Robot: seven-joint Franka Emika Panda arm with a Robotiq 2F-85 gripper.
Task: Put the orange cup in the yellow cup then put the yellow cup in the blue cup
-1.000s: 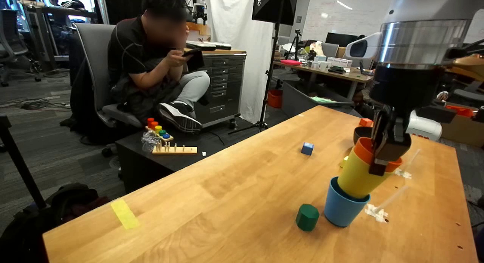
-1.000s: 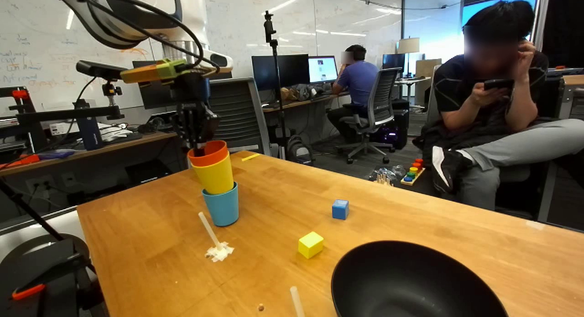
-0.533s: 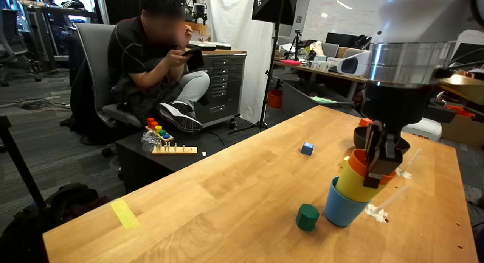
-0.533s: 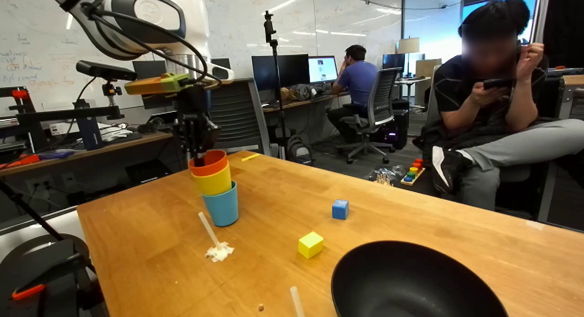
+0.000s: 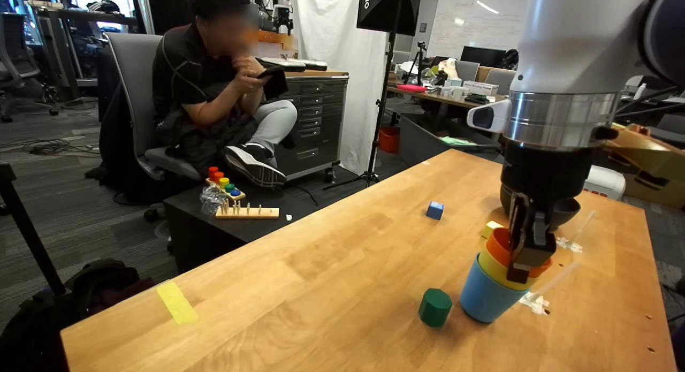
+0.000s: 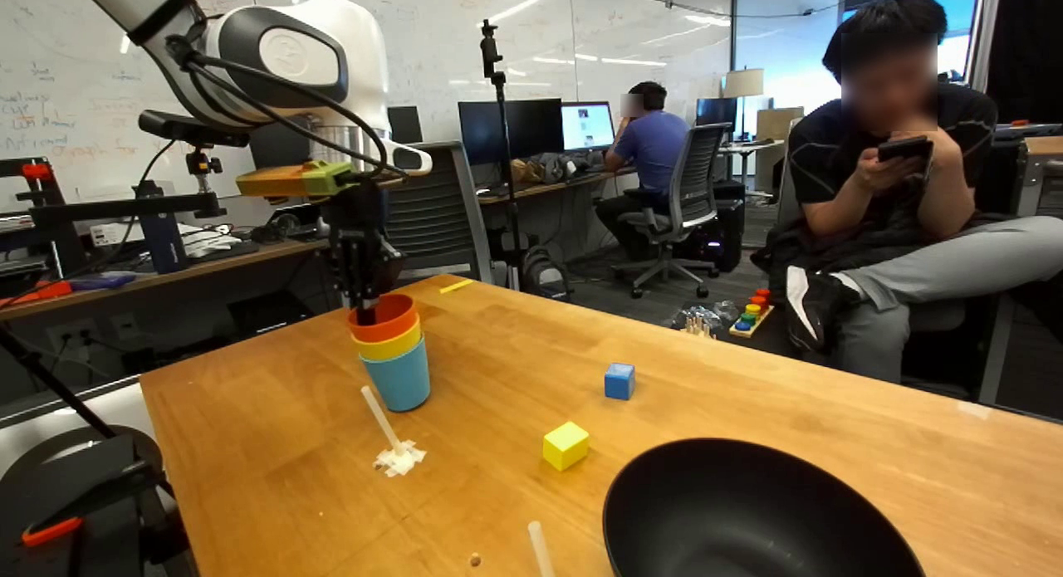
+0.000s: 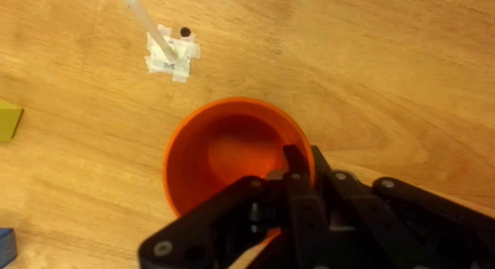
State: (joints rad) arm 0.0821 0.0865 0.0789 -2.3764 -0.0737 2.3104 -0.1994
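Note:
The orange cup (image 5: 497,246) sits inside the yellow cup (image 5: 493,267), and both stand partly down inside the blue cup (image 5: 486,294). The orange cup (image 6: 396,318), yellow cup (image 6: 394,346) and blue cup (image 6: 400,379) also show stacked in an exterior view. The blue cup tilts slightly on the table. My gripper (image 7: 303,149) is shut on the orange cup's wall, one finger inside the orange cup (image 7: 232,153), one outside. In an exterior view the outer finger overlaps the yellow cup; whether it also pinches that wall is unclear. In the wrist view the yellow and blue cups are hidden.
A green block (image 5: 435,308) stands close beside the blue cup. A taped upright stick (image 6: 380,419) is near it too. A yellow block (image 6: 565,446), a small blue block (image 6: 619,381) and a large dark bowl (image 6: 747,510) lie farther along the table.
My gripper has moved down with the orange and yellow cups, which now sit deeper in the blue cup. The blue cup has shifted and tilted slightly.

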